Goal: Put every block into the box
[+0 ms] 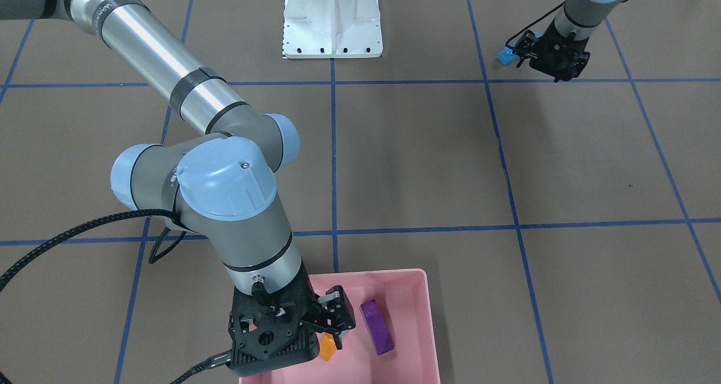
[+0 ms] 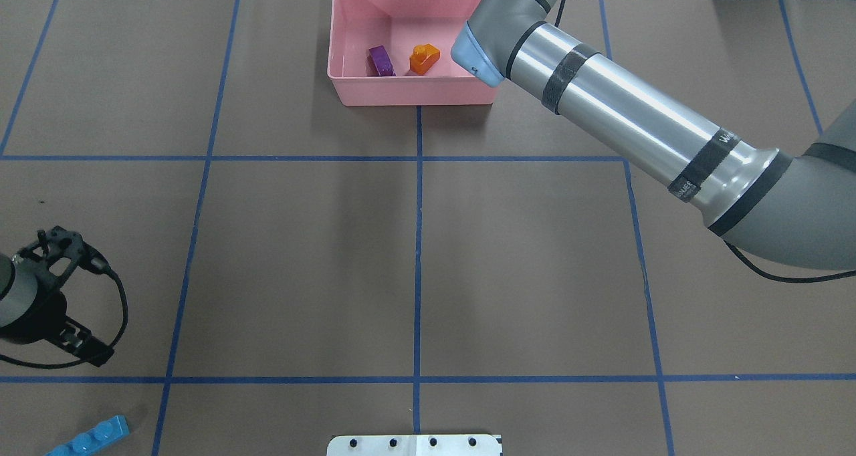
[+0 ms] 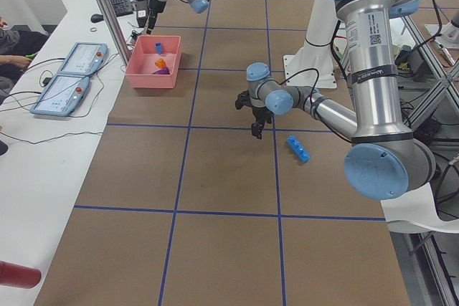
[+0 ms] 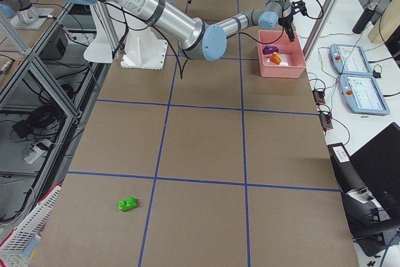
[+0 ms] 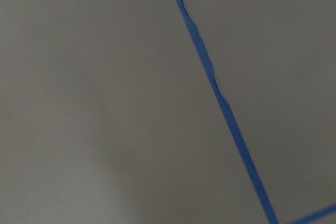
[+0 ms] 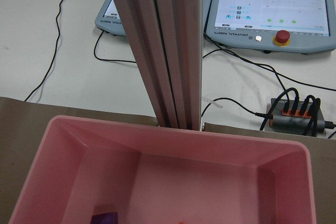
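Bright, even light comes from above. Soft shadows lie beside the pink box (image 2: pixel 414 91) and under the right arm (image 2: pixel 628 122), whose metal tube shows glare. The left wrist view is blurred, its blue tape line (image 5: pixel 215 85) smeared.

I see a matt brown, paper-like cover (image 2: pixel 301 262) over the counter, ruled with slightly shiny blue tape (image 2: pixel 418 262). The box (image 2: pixel 414 95) is smooth pink plastic with a soft sheen. The purple block (image 2: pixel 381 60) and orange block (image 2: pixel 424 58) are glossy plastic. The right arm's tube (image 2: pixel 622 118) is brushed, reflective metal.
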You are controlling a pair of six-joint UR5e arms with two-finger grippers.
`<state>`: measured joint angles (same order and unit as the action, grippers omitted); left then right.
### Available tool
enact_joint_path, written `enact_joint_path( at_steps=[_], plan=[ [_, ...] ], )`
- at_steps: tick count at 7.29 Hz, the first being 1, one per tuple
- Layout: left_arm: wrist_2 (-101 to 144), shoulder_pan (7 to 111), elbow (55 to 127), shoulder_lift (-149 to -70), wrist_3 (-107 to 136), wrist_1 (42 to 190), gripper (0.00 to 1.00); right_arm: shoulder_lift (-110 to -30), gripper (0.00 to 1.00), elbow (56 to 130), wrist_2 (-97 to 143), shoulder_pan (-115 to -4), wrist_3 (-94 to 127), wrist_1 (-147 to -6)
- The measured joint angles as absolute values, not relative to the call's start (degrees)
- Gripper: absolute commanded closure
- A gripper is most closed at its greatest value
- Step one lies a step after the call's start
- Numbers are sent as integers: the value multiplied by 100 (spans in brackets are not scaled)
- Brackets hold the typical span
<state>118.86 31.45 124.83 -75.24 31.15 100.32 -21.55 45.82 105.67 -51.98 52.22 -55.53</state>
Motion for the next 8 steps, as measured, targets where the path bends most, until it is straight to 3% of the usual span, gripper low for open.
enact_joint_path(
  at_steps=[4, 6, 8],
  plan=[
    [11789, 2047, 12545, -7166, 3161, 10028, 0, -2222, 1, 5107, 11395, -5578, 5185, -6317],
    [11794, 1790, 12456, -7123, 3181, 10032, 0, -2424, 1, 6158, 11896, -5854, 4827, -7855],
    [11795, 1641, 12321, -7138, 3189, 10049, 0, -3169, 0, 7663, 12045, -6039, 3989, -9545]
  ],
)
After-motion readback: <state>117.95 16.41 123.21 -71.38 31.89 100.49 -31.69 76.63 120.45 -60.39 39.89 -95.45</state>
